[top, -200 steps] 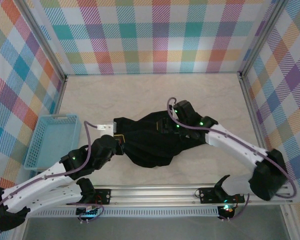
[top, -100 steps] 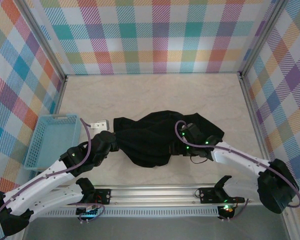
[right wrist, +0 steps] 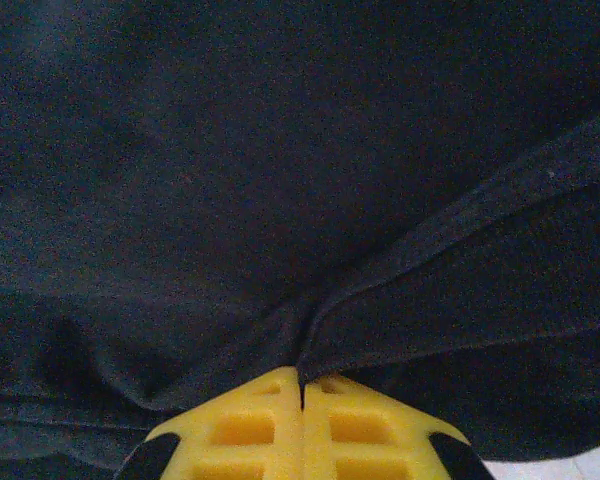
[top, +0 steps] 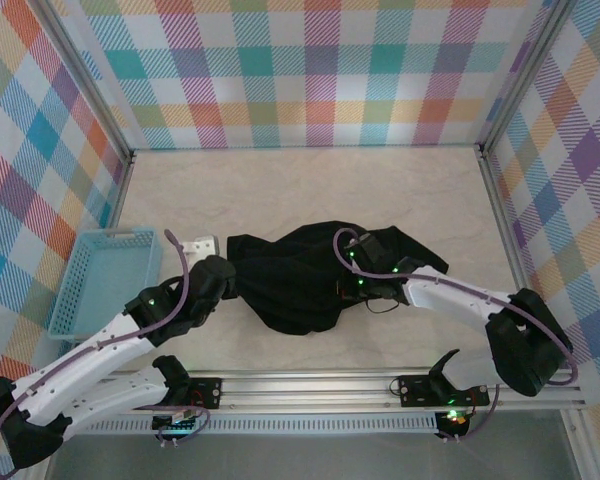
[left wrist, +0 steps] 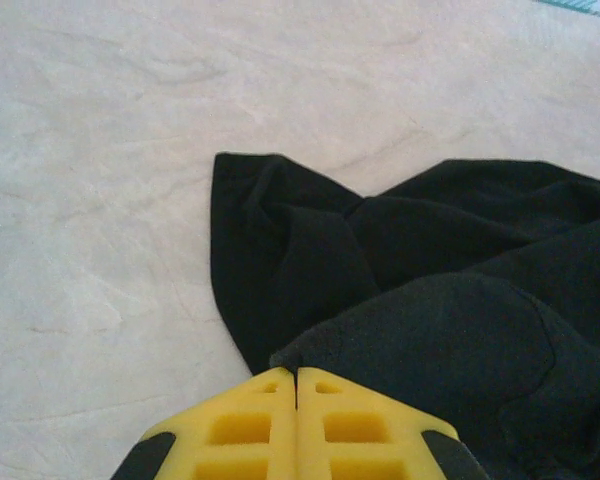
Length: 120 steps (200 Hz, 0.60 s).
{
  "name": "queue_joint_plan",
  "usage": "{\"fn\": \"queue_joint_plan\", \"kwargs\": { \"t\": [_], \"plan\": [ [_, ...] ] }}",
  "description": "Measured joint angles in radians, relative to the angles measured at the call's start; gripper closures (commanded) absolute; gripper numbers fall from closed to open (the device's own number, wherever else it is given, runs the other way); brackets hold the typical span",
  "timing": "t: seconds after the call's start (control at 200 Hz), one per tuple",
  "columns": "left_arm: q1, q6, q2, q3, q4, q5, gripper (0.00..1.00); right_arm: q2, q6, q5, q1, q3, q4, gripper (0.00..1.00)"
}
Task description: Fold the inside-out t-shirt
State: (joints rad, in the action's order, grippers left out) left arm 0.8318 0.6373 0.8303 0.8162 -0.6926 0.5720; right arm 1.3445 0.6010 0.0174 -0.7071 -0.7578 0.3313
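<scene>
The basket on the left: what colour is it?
The basket is light blue, clearest in the top external view.

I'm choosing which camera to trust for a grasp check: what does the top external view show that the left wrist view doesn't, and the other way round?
Top external: the blue basket at the left, plaid walls, and the left arm and right arm reaching onto the black t-shirt. Left wrist: the left end effector with its yellow fingers pressed shut at a fabric edge, a pointed flap lying flat beyond them. Shared: the crumpled t-shirt on the pale table.
</scene>
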Motion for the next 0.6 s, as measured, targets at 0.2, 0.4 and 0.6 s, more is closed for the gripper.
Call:
{"fn": "queue_joint_plan", "kwargs": {
  "t": [0.2, 0.4, 0.6],
  "plan": [
    [-0.062, -0.091, 0.104, 0.238, -0.073, 0.013, 1.0, -0.077, -0.076, -0.058, 0.015, -0.167, 0.155, 1.0],
    [-0.134, -0.269, 0.324, 0.791, -0.074, 0.033, 1.0, -0.106, -0.232, -0.131, 0.104, -0.733, 0.316, 1.0],
    [-0.141, -0.399, 0.363, 1.15, -0.061, 0.003, 1.0, -0.138, -0.307, -0.144, 0.124, -0.983, 0.353, 1.0]
  ]
}}
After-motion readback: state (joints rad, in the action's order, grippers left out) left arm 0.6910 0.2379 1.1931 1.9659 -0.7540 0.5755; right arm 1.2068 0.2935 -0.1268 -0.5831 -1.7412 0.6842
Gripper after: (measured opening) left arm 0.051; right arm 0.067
